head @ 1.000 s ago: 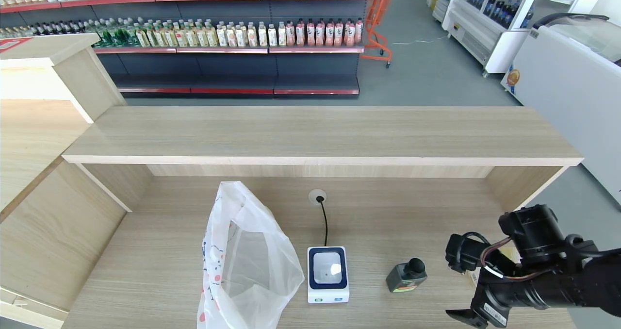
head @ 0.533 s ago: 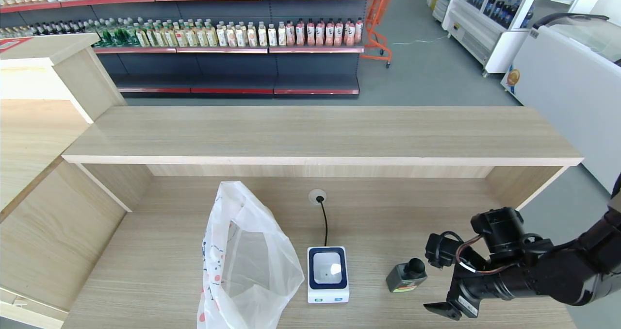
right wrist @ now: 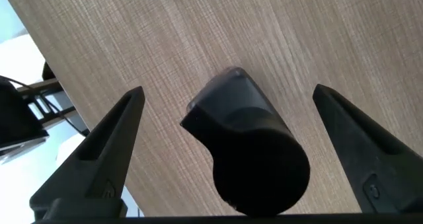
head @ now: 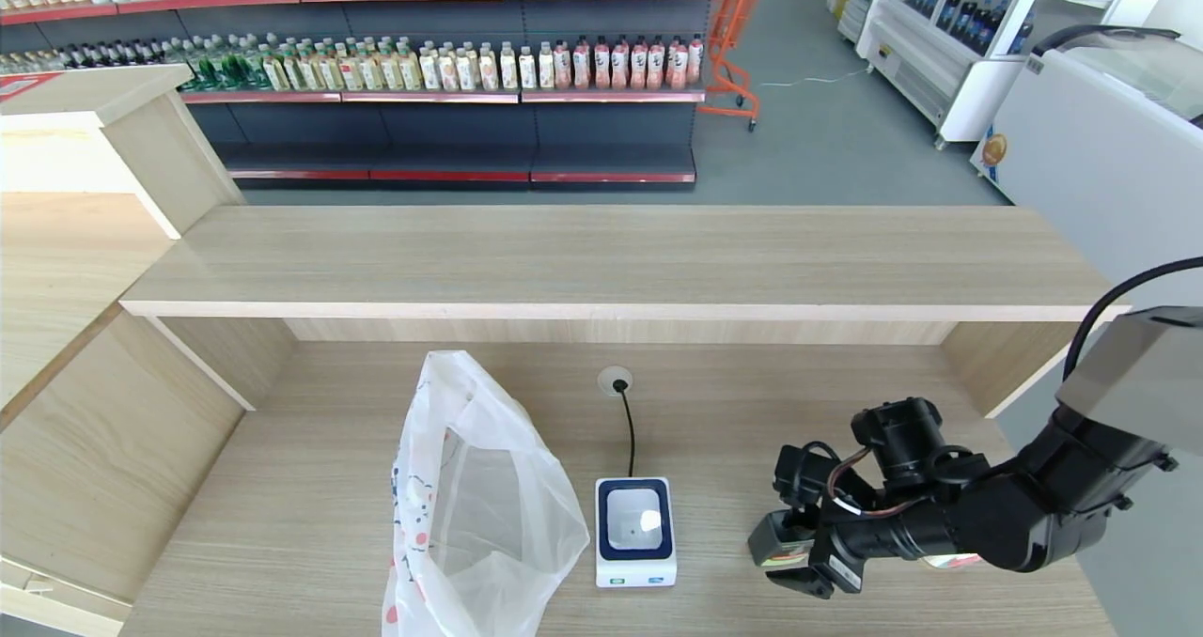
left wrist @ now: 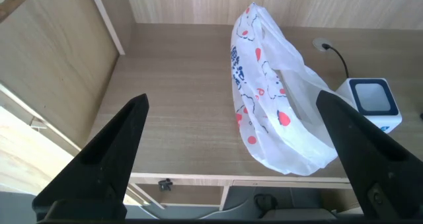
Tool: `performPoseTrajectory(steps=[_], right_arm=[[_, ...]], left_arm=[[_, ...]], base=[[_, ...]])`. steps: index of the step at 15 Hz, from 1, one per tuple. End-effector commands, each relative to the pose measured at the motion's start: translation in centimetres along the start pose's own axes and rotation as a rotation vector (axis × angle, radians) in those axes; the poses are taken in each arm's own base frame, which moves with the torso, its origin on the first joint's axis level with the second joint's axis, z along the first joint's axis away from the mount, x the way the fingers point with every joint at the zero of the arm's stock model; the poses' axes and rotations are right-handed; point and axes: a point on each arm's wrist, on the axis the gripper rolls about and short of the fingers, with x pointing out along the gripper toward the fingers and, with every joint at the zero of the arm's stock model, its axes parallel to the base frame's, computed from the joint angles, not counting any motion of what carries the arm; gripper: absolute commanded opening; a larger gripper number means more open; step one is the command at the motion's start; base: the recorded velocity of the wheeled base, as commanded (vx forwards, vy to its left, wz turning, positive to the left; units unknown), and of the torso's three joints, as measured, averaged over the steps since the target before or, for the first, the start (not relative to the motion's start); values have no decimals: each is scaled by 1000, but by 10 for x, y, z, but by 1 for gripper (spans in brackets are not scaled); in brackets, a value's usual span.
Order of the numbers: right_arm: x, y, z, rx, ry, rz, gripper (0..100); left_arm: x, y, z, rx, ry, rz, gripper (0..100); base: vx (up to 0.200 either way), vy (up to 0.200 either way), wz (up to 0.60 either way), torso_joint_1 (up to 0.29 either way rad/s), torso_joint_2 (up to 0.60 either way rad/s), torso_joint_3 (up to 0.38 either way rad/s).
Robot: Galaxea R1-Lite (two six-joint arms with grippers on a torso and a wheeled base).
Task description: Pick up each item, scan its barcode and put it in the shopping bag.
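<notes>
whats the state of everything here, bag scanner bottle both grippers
shopping bag: open, on the counter
scanner: window facing up, cable attached
bottle: upright, capped, on the counter, not gripped
right gripper: open, straddling the bottle
left gripper: open, holding nothing

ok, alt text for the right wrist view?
The right gripper, jaws open, straddles a small dark bottle with a round black cap, seen from above. The bottle stands on a wood-grain counter, with a gap to each finger.
</notes>
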Motion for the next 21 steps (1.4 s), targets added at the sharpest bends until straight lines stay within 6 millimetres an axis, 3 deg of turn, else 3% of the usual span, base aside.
performPoseTrajectory(steps=[1,8,9,16,18,21], right_arm=[[10,2,-2,-7,0,9,100],[19,1,-5,-32,-5,6,100],[20,3,-4,-33,-5,10,0],[11,1,6,-52,-55,-31,0],[-18,0,17,45,-110,-80,0],[-94,13,24,314,-225,-186,0]], left_arm=[[0,0,0,-1,-1,0,100],[0,0,0,0,-1,0,100],[0,0,0,0,-1,0,100],[0,0,0,0,-1,0,100],[0,0,0,0,-1,0,100],[0,0,0,0,-1,0,100]], base=[[0,0,0,0,0,0],[0,0,0,0,0,0],[0,0,0,0,0,0],[0,0,0,0,0,0],[0,0,0,0,0,0],[0,0,0,0,0,0]])
